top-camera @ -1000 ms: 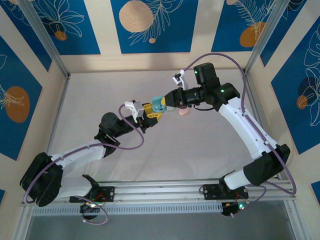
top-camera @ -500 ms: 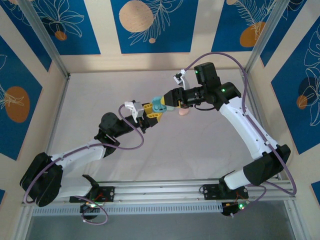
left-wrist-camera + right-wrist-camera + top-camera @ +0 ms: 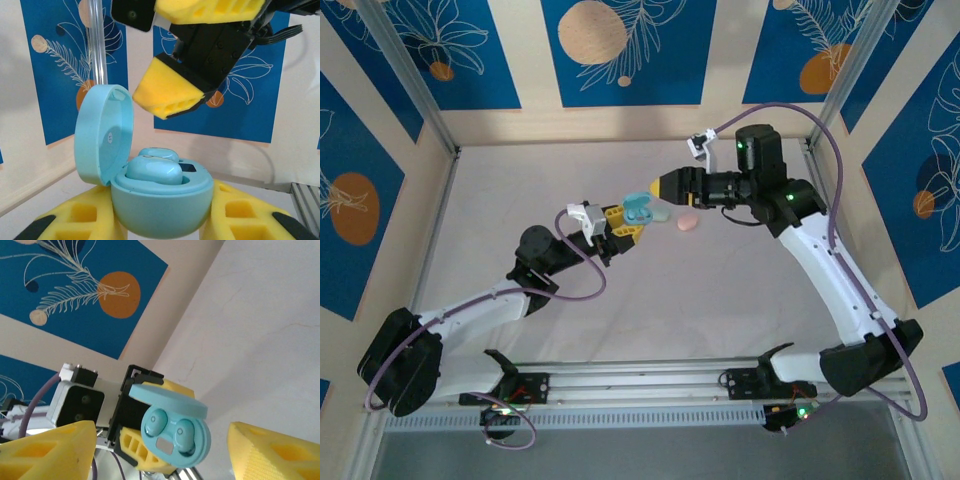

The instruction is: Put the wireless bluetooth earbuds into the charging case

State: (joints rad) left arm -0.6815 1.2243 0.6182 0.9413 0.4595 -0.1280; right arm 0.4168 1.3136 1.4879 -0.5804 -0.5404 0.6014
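Left end effector (image 3: 626, 225) grips charging case (image 3: 160, 205), lid (image 3: 102, 135) raised.

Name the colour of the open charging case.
The charging case is light blue, clearest in the left wrist view.

2 white arms (image 3: 480, 305), black joints, purple cables (image 3: 604, 272), green status lights (image 3: 739, 146), yellow cut-out fingers (image 3: 50, 450)

The charging case (image 3: 160, 202) is seen as smooth light-blue plastic with a soft satin sheen, and the same finish is shown by the wireless bluetooth earbuds (image 3: 152, 171). The jaws of the left gripper (image 3: 160, 220) and the right gripper (image 3: 658, 187) are formed of matt yellow plastic, finely ridged. The table (image 3: 260, 315) is covered by a matt, faintly creased off-white sheet.
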